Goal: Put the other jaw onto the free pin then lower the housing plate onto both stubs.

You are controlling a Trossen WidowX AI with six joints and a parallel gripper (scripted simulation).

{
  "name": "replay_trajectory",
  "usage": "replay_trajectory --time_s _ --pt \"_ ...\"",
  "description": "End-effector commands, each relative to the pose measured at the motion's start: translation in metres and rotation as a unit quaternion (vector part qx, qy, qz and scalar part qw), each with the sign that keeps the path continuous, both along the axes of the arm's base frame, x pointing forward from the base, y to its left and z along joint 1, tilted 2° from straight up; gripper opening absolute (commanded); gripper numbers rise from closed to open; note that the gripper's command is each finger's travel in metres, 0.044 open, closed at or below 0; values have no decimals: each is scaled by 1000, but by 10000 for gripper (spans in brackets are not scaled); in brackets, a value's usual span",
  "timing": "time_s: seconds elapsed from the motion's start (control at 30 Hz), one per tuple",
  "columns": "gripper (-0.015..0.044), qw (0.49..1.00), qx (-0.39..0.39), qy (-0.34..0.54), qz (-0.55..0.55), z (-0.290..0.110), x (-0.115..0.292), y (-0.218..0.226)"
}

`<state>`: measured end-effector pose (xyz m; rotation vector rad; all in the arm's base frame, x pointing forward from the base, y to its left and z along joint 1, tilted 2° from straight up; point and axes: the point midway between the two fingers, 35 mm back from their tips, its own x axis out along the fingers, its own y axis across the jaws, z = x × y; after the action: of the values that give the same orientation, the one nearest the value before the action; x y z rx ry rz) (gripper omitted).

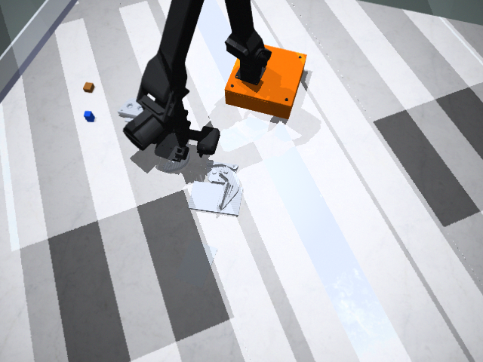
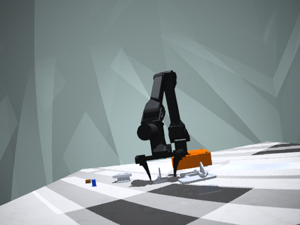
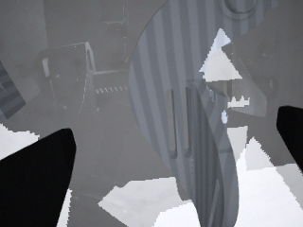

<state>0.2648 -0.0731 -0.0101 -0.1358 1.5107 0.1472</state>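
Observation:
The loose grey jaw lies on the table with its upright fin standing. My gripper is open and empty, pointing down, its fingertips low on either side of the loose jaw. The base plate lies beside it, with the mounted jaw on it, fin up. The free pin is too small to make out clearly. The housing plate lies apart, partly hidden by the arm in the top view.
The arm stands on an orange block behind the base plate. A small blue block and a small brown block lie beyond the housing plate. A thin flat rectangle lies in front of the base plate.

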Motion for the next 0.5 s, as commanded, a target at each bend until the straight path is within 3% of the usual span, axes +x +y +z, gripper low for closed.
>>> replay_trajectory --time_s 0.0,0.2,0.47 --pt "440 1000 1 0 0 -1 0 0" --pt "440 1000 1 0 0 -1 0 0" --pt "230 1000 0 0 0 0 0 0"
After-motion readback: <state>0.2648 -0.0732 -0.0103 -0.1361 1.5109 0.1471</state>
